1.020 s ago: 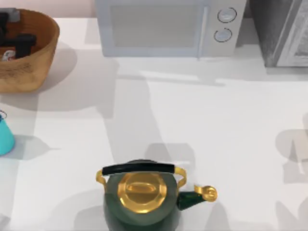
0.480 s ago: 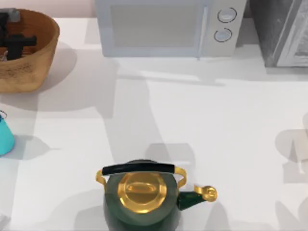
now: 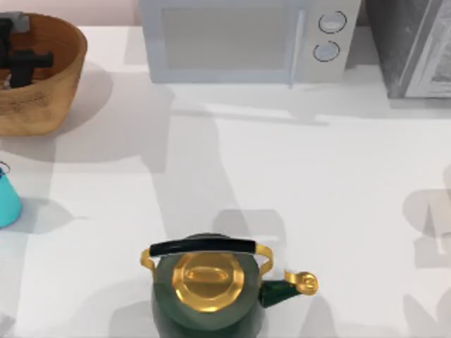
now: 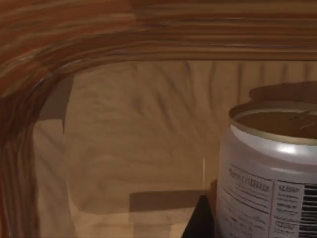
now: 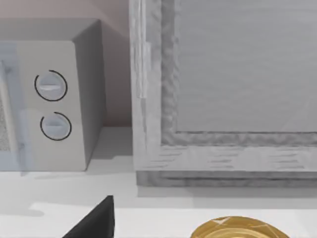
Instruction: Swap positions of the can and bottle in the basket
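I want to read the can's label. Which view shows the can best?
The left wrist view: the can stands close up inside the basket, its gold top and printed side plain. In the top view the left tool covers it. The right wrist view faces the microwave.

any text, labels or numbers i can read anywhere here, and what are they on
Nothing can be read.
can, inside the basket: rows of small print and a barcode on its side, too blurred to read.
microwave: two round dials, no marks or numbers to be made out.
kettle and bottle: no lettering to be seen.
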Robot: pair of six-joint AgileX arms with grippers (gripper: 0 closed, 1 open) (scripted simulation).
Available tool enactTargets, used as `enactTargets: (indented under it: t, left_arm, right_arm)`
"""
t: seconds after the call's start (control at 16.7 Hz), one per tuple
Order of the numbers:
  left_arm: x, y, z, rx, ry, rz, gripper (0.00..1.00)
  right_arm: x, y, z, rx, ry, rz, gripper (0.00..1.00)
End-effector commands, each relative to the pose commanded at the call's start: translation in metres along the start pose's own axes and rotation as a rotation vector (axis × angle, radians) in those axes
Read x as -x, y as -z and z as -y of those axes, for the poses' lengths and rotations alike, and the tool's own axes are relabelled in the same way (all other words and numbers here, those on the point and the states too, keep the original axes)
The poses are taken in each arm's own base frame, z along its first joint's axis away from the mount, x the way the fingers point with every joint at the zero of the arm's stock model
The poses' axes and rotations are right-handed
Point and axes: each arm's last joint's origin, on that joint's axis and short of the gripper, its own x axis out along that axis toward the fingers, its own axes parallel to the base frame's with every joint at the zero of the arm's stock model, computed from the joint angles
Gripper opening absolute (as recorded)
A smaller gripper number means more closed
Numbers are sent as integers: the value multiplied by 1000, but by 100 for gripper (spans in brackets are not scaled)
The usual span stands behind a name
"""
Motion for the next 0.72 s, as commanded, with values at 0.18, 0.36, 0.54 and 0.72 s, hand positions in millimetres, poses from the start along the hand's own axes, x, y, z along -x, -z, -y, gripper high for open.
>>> enactTargets:
  t: [0.18,0.36,0.54,0.72]
  left_arm:
    - [6,2,1,3,-1,10,0]
    - [30,13,6,5,-6,51,0]
    - [70,39,15,3,-15,135,0]
    - [124,86,29,-7,-29,298,0]
  right_arm:
    - [0,0,0,0,0,0,100]
    - [0,0,0,0,0,0,100]
    - [0,0,0,0,0,0,100]
    - [0,0,0,0,0,0,100]
